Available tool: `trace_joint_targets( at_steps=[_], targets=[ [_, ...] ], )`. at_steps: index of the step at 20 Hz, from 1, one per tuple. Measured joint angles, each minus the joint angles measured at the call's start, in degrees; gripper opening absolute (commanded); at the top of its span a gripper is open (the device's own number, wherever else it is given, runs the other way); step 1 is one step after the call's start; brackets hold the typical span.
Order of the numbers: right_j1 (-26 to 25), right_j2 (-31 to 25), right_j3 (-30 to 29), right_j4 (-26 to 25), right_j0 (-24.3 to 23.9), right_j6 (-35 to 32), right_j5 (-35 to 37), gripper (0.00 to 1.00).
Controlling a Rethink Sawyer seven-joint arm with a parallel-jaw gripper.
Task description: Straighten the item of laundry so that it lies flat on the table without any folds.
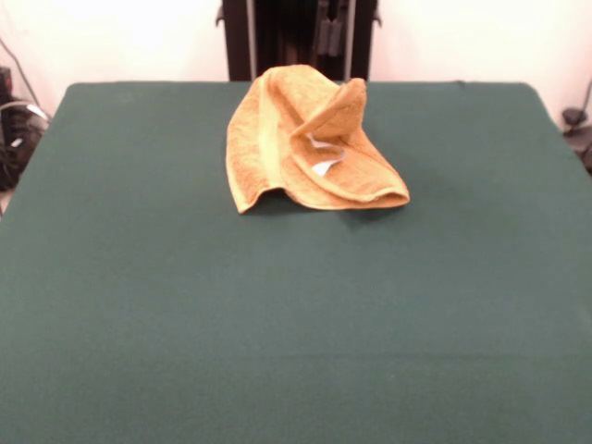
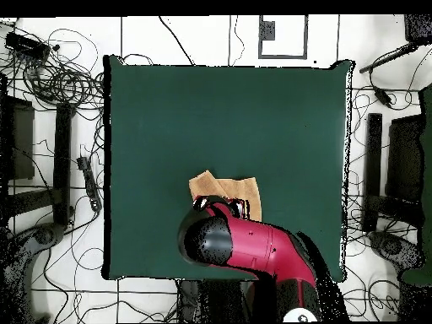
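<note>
The golden-orange towel (image 1: pixel 305 143) lies crumpled at the far middle of the green table (image 1: pixel 296 324), close to the robot's side. One flap is folded up into a peak at its right and the white tag (image 1: pixel 324 165) shows in the fold. In the overhead view a broad part of the towel (image 2: pixel 221 187) shows. The red and black arm head (image 2: pixel 211 240) hangs over the rest and hides the gripper beneath it. In the front view, dark parts (image 1: pixel 328 37) hang just above and behind the towel at the top edge, not touching it.
The black pedestal (image 1: pixel 277 37) stands behind the table's far edge. Cables (image 2: pixel 59 80) and dark stands (image 2: pixel 375 169) surround the table on the floor. Green cloth (image 2: pixel 228 110) stretches wide away from the robot.
</note>
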State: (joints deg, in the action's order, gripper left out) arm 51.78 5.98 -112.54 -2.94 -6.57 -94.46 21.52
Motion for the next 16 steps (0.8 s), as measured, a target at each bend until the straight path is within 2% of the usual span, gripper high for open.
trace_joint_targets(
  at_steps=[13, 14, 16],
  targets=[
    [0.00, -0.01, 0.00, -0.01, 0.02, 0.00, 0.00, 0.00],
    [0.00, -0.01, 0.00, 0.00, 0.10, 0.00, -0.01, 1.00],
    [0.00, -0.01, 0.00, -0.01, 0.14, 0.00, 0.00, 1.00]
  ],
)
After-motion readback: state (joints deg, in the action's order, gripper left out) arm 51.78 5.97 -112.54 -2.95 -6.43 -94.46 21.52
